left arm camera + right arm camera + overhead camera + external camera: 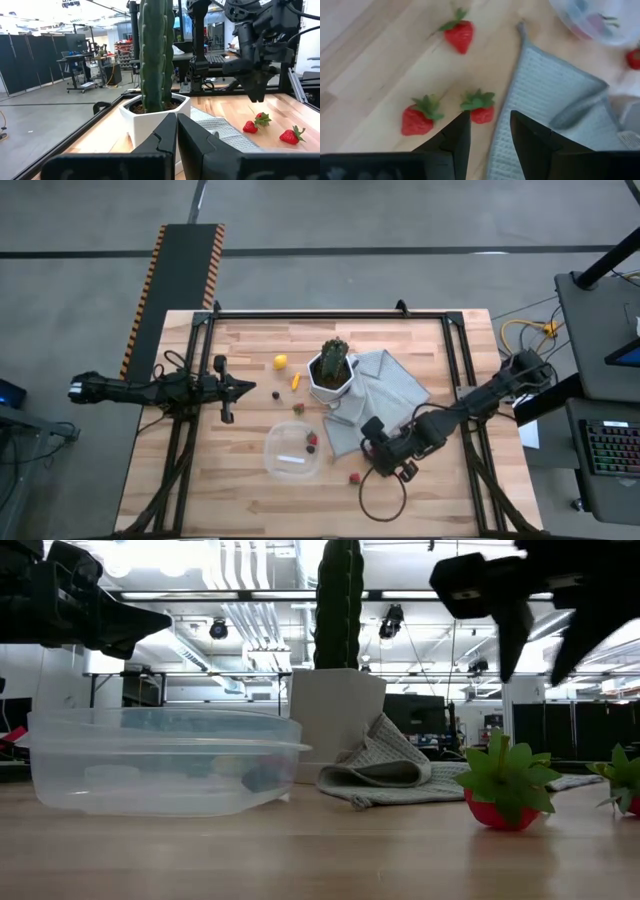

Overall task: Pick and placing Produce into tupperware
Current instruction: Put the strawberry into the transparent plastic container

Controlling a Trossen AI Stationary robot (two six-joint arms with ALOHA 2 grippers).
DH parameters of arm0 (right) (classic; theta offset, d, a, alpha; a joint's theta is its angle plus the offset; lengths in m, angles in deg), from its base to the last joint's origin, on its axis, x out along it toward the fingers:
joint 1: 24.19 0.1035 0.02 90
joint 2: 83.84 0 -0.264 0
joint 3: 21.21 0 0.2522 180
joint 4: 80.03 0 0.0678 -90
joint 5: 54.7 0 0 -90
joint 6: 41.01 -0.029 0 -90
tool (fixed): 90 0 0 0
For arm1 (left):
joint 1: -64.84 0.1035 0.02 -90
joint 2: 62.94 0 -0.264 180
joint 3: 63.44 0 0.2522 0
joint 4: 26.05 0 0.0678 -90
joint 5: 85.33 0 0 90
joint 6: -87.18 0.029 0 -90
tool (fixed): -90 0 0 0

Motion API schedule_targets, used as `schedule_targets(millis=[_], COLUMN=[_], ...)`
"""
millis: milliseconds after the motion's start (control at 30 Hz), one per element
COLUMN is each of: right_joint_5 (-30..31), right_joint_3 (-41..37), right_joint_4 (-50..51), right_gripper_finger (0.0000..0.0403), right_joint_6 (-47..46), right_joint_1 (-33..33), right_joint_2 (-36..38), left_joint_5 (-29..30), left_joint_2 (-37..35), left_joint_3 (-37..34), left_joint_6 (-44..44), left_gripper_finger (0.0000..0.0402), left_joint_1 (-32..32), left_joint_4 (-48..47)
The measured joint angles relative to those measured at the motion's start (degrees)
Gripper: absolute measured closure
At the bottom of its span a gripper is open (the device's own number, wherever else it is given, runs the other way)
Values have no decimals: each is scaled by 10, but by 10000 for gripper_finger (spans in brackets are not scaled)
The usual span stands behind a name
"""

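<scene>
The clear tupperware [293, 451] stands at the table's near middle with a strawberry [311, 442] inside. My right gripper [490, 122] is open just right of it, above the table, over three strawberries [480, 109] [418, 119] [461, 34] that lie beside the grey cloth's edge. It touches none of them. A lemon [281, 362], an orange piece [295, 381], a dark berry [276, 394] and a strawberry [298, 409] lie on the wood left of the cactus pot. My left gripper [228, 392] is shut and empty at the table's left side.
A green cactus in a white faceted pot [332, 372] stands at the middle, with part of the folded grey cloth [385, 395] lying against its right side. Black frame rails [460, 380] run along the table's left, right and far edges. Bare wood lies along the near edge.
</scene>
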Motion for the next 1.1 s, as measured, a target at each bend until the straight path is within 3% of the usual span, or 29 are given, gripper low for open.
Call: schedule_targets(millis=[467, 1100], right_joint_5=[0, 10], right_joint_3=[-48, -44], right_joint_4=[-91, -109], right_gripper_finger=[269, 279], right_joint_6=[35, 63], right_joint_1=[18, 14], right_joint_2=[-8, -64], left_joint_5=[0, 0], left_joint_2=[1, 0], left_joint_3=[0, 0], left_joint_6=[0, 0], left_gripper_finger=[402, 402], left_joint_1=[0, 0], left_joint_4=[0, 0])
